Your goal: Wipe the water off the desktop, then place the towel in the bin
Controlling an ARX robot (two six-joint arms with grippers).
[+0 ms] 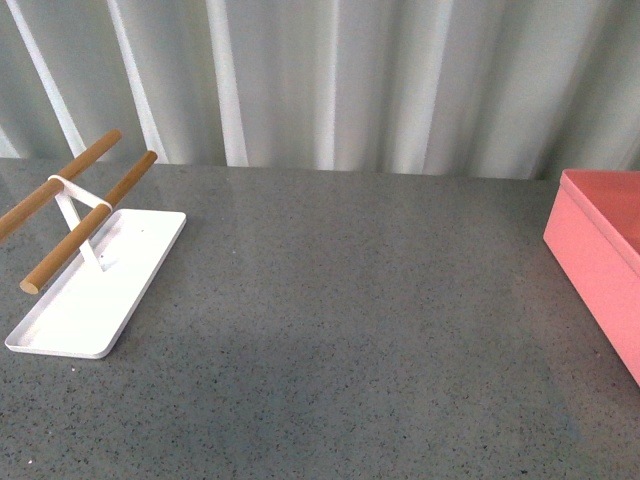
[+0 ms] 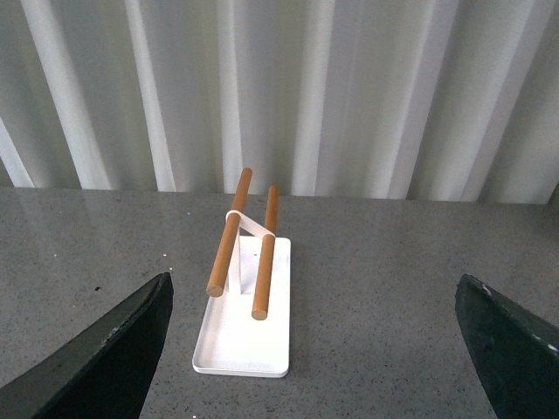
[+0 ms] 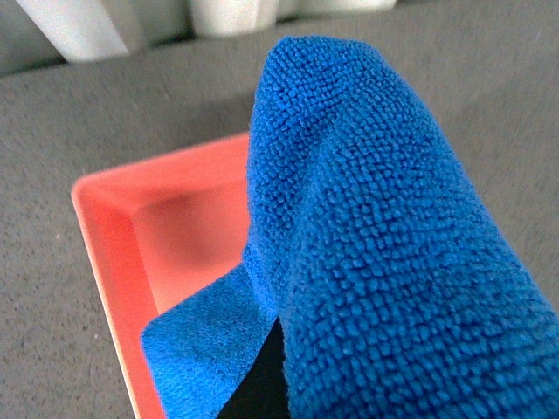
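Note:
The blue fuzzy towel fills most of the right wrist view, draped over my right gripper, which is shut on it; the fingers are hidden under the cloth. Below the towel lies the salmon-pink bin, its inside showing beneath a hanging corner of the cloth. In the front view the bin stands at the right edge of the speckled grey desktop; neither arm shows there. My left gripper is open above the desktop, its dark fingertips wide apart with nothing between them.
A flat white tray carrying two wooden rods on a white stand sits at the desktop's left; the same tray lies ahead of my left gripper. A pale corrugated wall closes off the back.

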